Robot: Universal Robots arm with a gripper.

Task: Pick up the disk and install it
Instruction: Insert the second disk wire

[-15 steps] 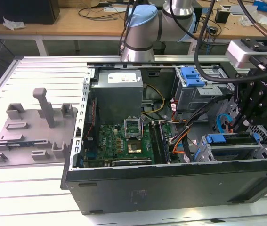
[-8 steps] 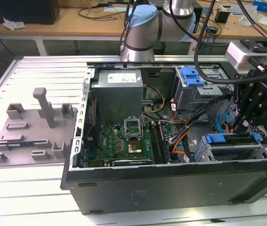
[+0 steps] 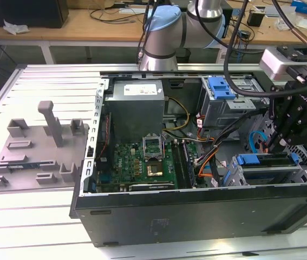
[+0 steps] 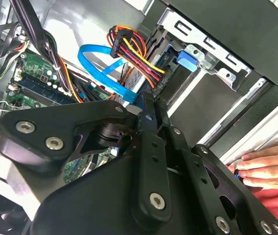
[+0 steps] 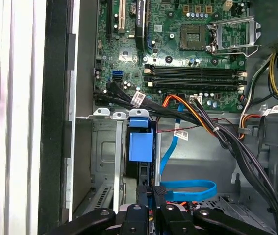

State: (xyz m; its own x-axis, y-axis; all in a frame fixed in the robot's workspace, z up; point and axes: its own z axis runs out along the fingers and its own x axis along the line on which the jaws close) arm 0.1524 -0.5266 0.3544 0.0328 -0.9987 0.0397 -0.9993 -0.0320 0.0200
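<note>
Here, gripper (image 5: pixel 151 191) pinched together near disk (image 5: pixel 141 146); disk sunk in drive cage (image 5: pixel 104 152), mostly hidden, contact unclear

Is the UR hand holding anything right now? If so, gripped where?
Cannot tell. The hand sits at the end of the disk, which stands edge-on in the drive cage, but the contact itself is hidden.

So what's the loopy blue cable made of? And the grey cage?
Blue cable: probably soft plastic, smooth and slightly glossy; it bends into a flat loop. Grey cage: looks like thin sheet metal, dull silver, with folded tabs and punched slots.
</note>
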